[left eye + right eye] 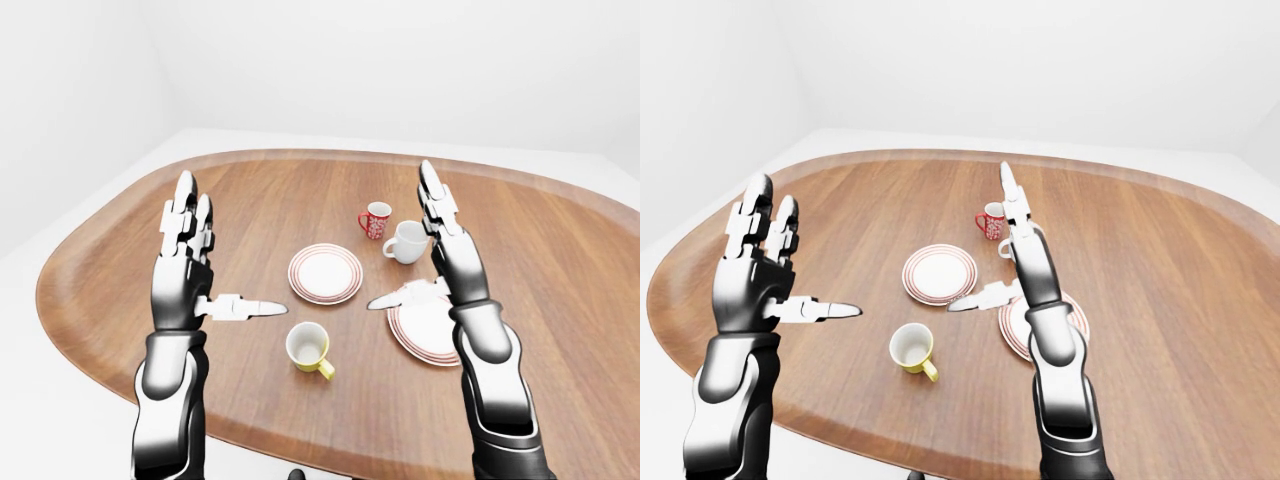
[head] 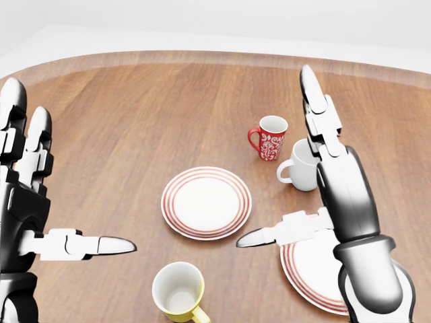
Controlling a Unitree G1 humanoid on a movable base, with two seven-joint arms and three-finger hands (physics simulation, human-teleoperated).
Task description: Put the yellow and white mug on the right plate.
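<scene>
wood-grain table satin; yellow and white mug glossy ceramic.

Illumination is bright, even and diffuse, with no identifiable source. Shadows on the wooden table are faint and soft-edged. Rendering is sharp throughout, without blur. The white surroundings appear nearly featureless. The eye views show wide-angle stretching toward the frame edges.

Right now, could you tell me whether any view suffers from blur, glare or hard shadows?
Left-eye view: sharp, evenly lit, only soft shadows under the yellow and white mug and the right plate. Head view: equally crisp, faint sheen on the right hand, no blown-out glare.
</scene>
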